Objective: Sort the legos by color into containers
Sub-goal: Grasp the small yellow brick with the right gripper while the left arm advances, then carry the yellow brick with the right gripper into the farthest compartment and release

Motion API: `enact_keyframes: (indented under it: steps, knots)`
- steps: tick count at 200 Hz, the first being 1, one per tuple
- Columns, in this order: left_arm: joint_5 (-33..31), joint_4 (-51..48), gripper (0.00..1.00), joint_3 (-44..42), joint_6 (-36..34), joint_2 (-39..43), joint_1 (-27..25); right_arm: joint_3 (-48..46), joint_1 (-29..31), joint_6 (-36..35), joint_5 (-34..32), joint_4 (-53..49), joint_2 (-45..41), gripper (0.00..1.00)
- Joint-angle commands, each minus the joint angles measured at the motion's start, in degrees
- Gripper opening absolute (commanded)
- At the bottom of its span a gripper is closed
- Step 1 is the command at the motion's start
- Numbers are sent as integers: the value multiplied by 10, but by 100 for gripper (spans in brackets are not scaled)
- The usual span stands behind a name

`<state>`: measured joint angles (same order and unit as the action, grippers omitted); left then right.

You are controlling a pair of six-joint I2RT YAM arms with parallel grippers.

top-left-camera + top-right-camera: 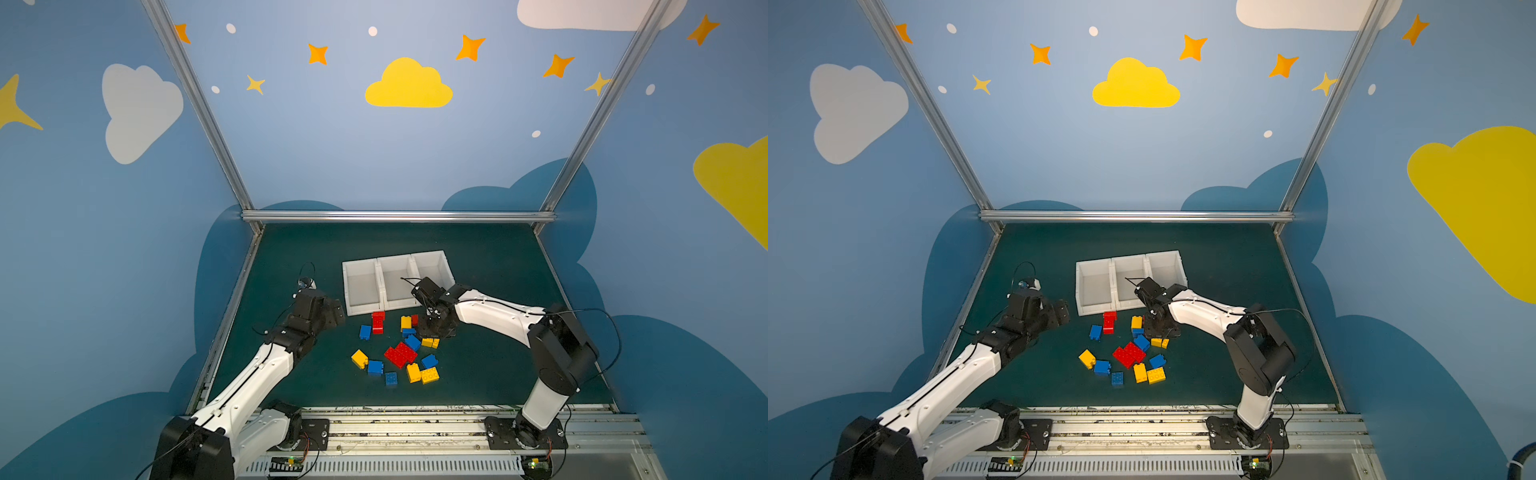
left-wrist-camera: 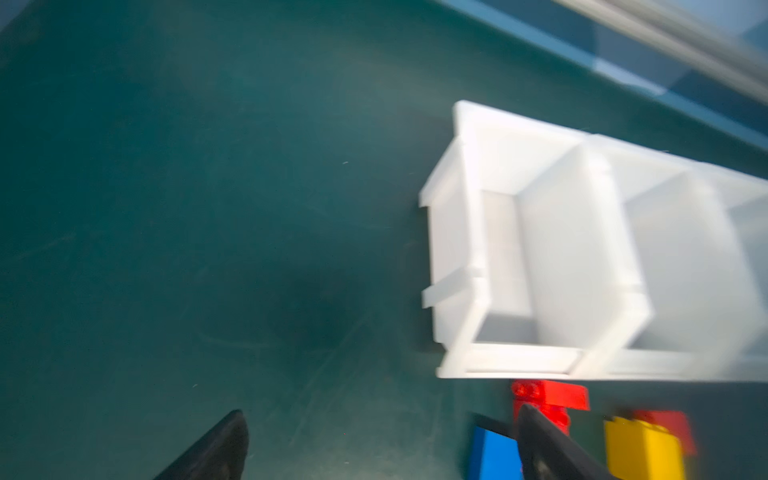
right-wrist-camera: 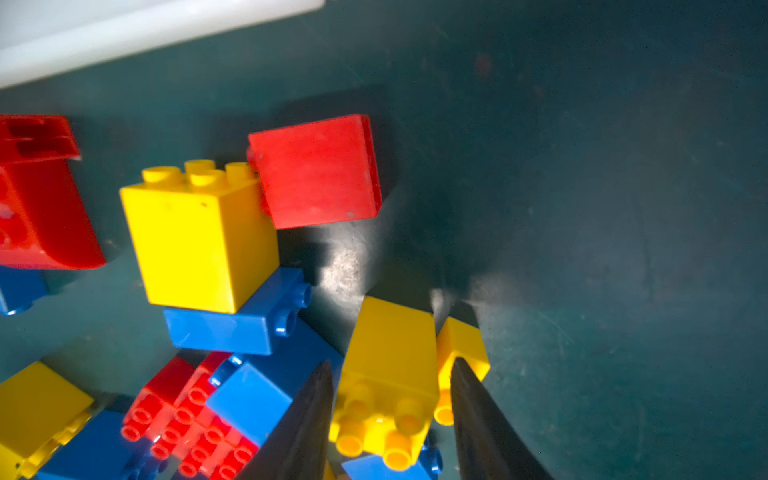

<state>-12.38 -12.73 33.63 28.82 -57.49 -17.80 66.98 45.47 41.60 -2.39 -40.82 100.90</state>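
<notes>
One yellow lego (image 3: 386,353) between fingers (image 3: 307,415) of right gripper (image 3: 391,362), grip unclear, left gripper (image 2: 382,412) spread wide near containers (image 2: 457,232)

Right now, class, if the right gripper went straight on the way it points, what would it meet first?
Likely the yellow brick between the jaws of the right gripper, then the mat.

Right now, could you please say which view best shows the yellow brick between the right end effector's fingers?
The right wrist view: the yellow brick is close up, studs visible, inside the right end effector. Both top views show it tiny; the left wrist view misses it.
</notes>
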Motion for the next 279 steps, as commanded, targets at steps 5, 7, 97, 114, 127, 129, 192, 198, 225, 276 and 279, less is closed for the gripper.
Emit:
enact_keyframes:
  steps: [5, 7, 97, 114, 127, 129, 192, 198, 225, 276, 279]
  knots:
    - [66, 11, 100, 6, -34, 24, -1, 15, -1, 3, 3, -11, 9, 41]
    - [69, 11, 100, 6, -37, 24, -1, 14, -1, 3, 3, -10, 9, 41]
    - [124, 8, 100, 6, -52, 26, -1, 103, -46, -88, -13, -56, -39, 32]
    - [140, 14, 100, 2, -50, 23, -2, 148, -75, -132, -20, -64, -36, 32]
    - [152, 17, 100, 2, -49, 20, -2, 186, -101, -161, -22, -73, -22, 32]
    - [154, 17, 100, 3, -49, 19, -2, 191, -104, -165, -22, -75, -19, 32]
    - [205, 30, 97, -1, -37, 0, -7, 319, -165, -220, 2, -90, 105, 33]
    - [209, 31, 96, -1, -36, -3, -8, 328, -166, -223, 3, -91, 116, 33]
    - [218, 31, 95, 0, -35, -8, -16, 354, -168, -230, 0, -94, 153, 34]
    - [221, 31, 94, -2, -34, -14, -35, 370, -169, -223, 1, -96, 174, 56]
    - [221, 31, 93, -2, -34, -14, -35, 371, -169, -223, 2, -95, 173, 57]
